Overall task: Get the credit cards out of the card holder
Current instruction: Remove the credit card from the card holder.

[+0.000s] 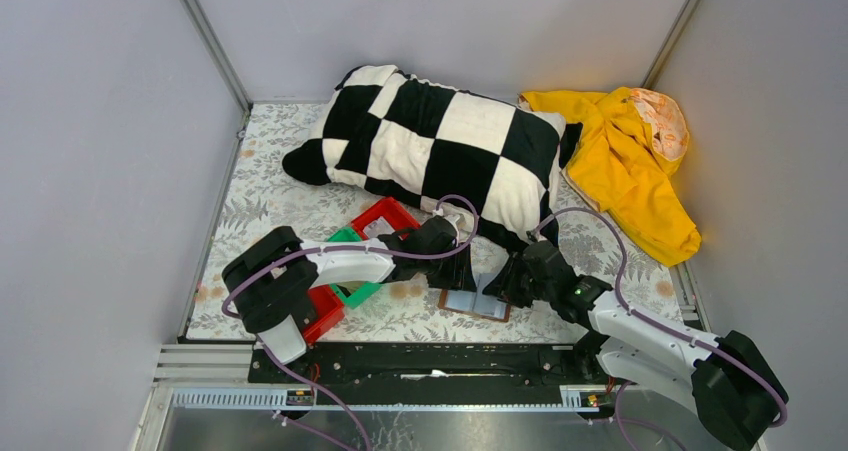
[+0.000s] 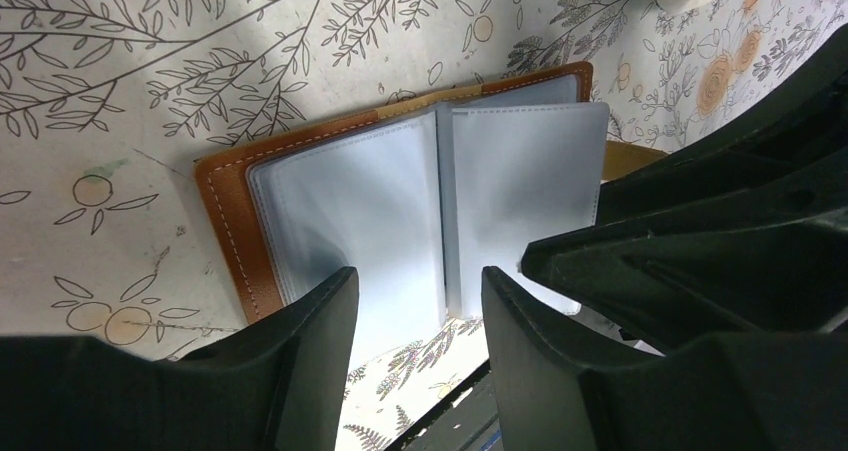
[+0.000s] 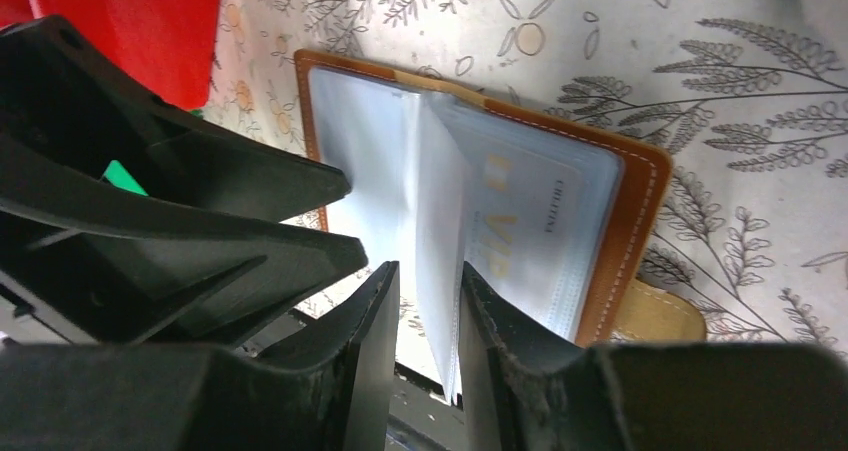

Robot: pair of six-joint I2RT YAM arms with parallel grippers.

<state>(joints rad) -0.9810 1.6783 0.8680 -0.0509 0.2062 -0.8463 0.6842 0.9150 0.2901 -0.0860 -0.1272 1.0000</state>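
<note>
— Your left tool (image 2: 415, 293) is released: its fingers stand well apart above the card holder (image 2: 225, 206), over the clear pages. Whether they touch the plastic, I cannot tell.

— Where does the card holder lie?

— Open and flat on the floral tabletop (image 1: 270, 201), close to the near edge and about the middle, between your two tools. The red bin (image 1: 383, 214) is to its far left, and the chequered pillow (image 1: 440, 136) lies beyond it.

— And my right tool?

— Your right tool (image 3: 428, 306) has its fingers close together, one on either side of a loose clear sleeve (image 3: 440, 201) that stands up from the spine. You may be pinching it or only bracketing it — the wrist view does not settle that.

— Any cards showing?

— One card (image 3: 530, 221) with gold lettering, inside a pocket in the right half, just right of the raised sleeve.
</note>
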